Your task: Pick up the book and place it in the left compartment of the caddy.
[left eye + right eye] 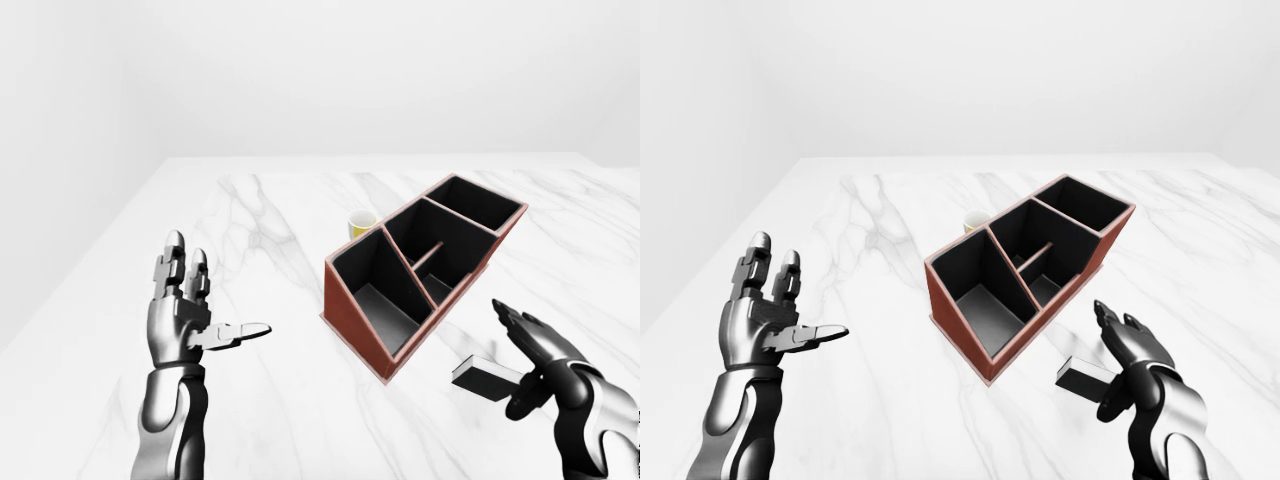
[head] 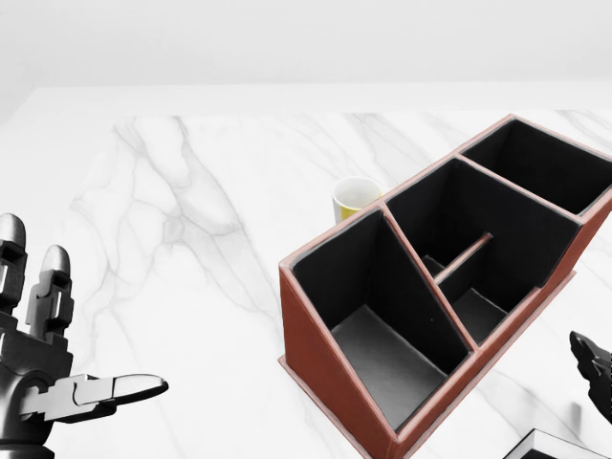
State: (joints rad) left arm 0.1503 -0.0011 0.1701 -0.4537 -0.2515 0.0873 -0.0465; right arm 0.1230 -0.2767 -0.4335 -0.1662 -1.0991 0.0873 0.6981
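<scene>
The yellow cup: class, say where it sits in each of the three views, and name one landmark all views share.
Left-eye view: cup centre, against the caddy's upper left wall.
Head view: cup centre, upper half, same wall.
Right-eye view: cup centre, half hidden by the caddy.
Shared landmark: the caddy.

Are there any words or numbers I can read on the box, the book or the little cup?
None: no words, numbers or signs can be read in any view.
The caddy has plain red-brown walls and dark compartments.
The book, at the right hand, shows only a dark cover and white page edges.
The yellow cup is plain on the part that shows.
The marble table has only grey veins.
</scene>
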